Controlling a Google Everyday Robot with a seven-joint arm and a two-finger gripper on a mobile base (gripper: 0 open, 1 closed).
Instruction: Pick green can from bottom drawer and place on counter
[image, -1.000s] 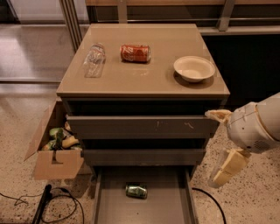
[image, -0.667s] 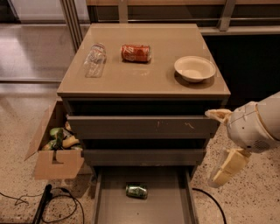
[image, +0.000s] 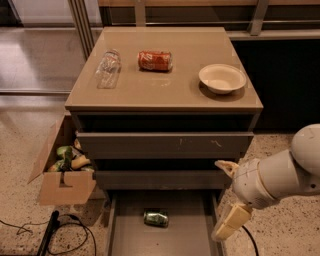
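Down in the pulled-out bottom drawer (image: 172, 241), the green can (image: 156, 218) lies on its side near the middle of the flat grey floor, small, shiny and dark green with pale markings, touching neither side wall. The tool (image: 218, 200) hangs just right of the drawer's right wall, its two pale fingers spread wide apart and holding nothing, clear of the can. On the tan tabletop (image: 170, 90) rest a clear bottle (image: 108, 68), a red can (image: 155, 60) and a pale bowl (image: 222, 78).
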